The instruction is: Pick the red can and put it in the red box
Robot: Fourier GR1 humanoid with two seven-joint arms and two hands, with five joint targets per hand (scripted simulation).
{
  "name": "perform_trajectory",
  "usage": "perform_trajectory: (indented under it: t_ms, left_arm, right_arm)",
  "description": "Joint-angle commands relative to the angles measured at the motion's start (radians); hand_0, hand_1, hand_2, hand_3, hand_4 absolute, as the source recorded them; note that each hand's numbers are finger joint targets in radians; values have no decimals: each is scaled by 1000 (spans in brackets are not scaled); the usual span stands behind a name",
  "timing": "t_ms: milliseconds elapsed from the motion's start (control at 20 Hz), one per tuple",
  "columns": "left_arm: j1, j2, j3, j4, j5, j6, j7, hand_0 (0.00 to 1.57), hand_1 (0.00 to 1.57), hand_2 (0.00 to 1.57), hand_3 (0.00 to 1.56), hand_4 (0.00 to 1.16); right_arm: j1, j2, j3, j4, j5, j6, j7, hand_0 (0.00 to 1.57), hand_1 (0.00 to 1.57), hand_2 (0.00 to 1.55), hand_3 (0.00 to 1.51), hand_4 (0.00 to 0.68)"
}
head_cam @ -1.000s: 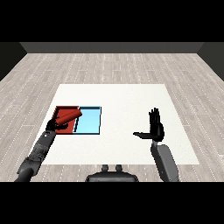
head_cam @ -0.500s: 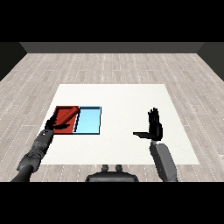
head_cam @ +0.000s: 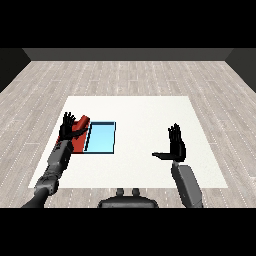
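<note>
Presently red can partly visible; left hand (head_cam: pixel 69 128), fingers spread, masks red tray (head_cam: pixel 81 141) at frame left, risking a snag; right hand (head_cam: pixel 175 145) likewise splayed, empty.

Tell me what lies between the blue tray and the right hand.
Only bare white table, in the head view, between the blue tray and the right hand.

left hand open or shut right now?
Open. The left hand has its fingers spread straight over the red tray and holds nothing. The can shows in part in the head view.
</note>
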Motion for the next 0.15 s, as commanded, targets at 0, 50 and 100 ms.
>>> perform_trajectory:
  t_ms: [0,50,100]
  left_arm:
    - [62,-114,19,-161,79,-144,-137,0,0,0,0,0]
    - [101,-166,-18,-202,55,-119,-164,0,0,0,0,0]
    - [150,-176,-36,-261,53,-116,-158,0,0,0,0,0]
  right_arm:
    - [32,-12,9,21,9,38,-38,0,0,0,0,0]
    - [56,-7,34,-9,27,39,-46,0,0,0,0,0]
    - [38,-13,17,26,20,53,-60,0,0,0,0,0]
